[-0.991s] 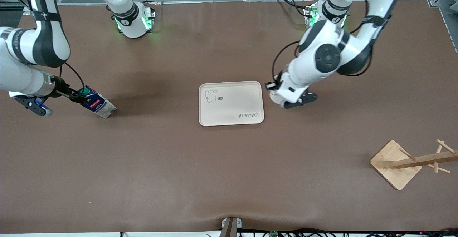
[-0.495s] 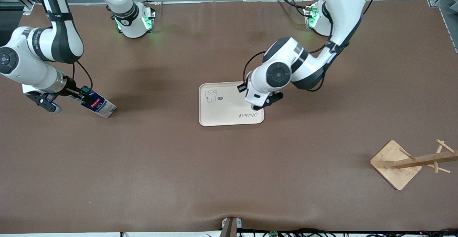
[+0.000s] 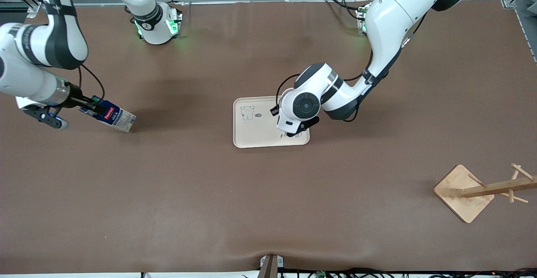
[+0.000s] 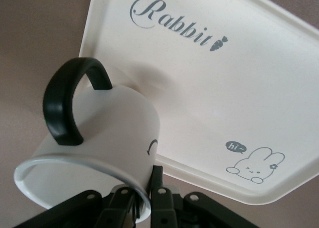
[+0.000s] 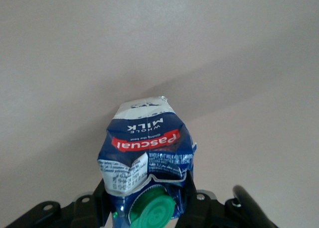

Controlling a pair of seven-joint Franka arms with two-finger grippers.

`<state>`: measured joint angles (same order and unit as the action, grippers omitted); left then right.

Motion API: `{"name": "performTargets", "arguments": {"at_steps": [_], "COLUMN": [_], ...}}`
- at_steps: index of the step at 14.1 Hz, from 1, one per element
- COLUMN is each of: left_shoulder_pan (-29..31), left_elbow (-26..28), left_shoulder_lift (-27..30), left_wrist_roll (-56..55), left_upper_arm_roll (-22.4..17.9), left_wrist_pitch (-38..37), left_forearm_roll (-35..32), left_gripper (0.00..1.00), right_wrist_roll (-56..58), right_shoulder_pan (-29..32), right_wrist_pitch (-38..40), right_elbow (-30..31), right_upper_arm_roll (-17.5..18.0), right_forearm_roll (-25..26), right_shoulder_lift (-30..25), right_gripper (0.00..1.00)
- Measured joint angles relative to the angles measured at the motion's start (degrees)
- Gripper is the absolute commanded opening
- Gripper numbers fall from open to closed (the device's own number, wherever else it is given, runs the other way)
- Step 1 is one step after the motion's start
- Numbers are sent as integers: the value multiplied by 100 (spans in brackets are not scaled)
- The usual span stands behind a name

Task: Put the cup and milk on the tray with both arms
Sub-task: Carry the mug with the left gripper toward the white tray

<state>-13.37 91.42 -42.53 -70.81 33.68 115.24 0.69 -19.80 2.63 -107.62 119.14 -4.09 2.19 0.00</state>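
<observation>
left gripper (image 4: 142,208) clamped on cup (image 4: 94,153) rim over tray (image 3: 256,133); right gripper (image 5: 149,203) pinching milk (image 5: 144,148) top. risk: crumpled carton slipping or tipping during lift.

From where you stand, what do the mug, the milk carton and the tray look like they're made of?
Mug: probably glazed ceramic or hard plastic; smooth white wall, thin rim.
Milk carton: coated paperboard, judging by its creased, dented printed sides; plastic-looking green cap.
Tray: likely matte plastic or melamine; even cream surface, moulded raised rim.
</observation>
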Motion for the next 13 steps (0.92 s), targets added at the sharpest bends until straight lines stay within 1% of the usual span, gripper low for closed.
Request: {"name": "performTargets", "arguments": {"at_steps": [2,3,6,7,8,9,10,12,13], "left_shoulder_pan": [-1,-1,-4,-4,-8,-26,-53,-94,-103], "left_elbow": [-4,-4,-5,-5,-17,-31,-30,-29,-30], "left_shoulder_lift": [-7,-20,-108,-152,-191,-195,-206,-261,-282], "left_wrist_roll": [134,232,363,391,405,405,405,405,405], "left_upper_arm_roll": [-1,-4,-84,-109,-103,-101,-105,-110,-112], "left_wrist_pitch": [-8,-11,-12,-11,-16,-40,-40,-35,-31], "left_forearm_roll": [-3,-3,-8,-10,-11,-12,-13,-22,-26], "left_gripper": [0,0,0,0,11,15,24,57,81], "right_wrist_roll": [4,5,9,9,9,11,17,64,68], "right_shoulder_pan": [-89,-115,-128,-131,-143,-163,-177,-253,-374], "right_wrist_pitch": [588,713,871,920,949,1002,1103,1326,1484], "right_elbow": [-628,-821,-1137,-1244,-1362,-1477,-1561,-1708,-1802], "right_upper_arm_roll": [5,8,12,12,14,15,18,26,34], "right_forearm_roll": [-18,-26,-49,-140,-359,-632,-842,-1037,-1063], "right_shoulder_lift": [49,88,259,314,359,384,389,391,391], "right_gripper": [0,0,0,0,0,0,0,0,0]}}
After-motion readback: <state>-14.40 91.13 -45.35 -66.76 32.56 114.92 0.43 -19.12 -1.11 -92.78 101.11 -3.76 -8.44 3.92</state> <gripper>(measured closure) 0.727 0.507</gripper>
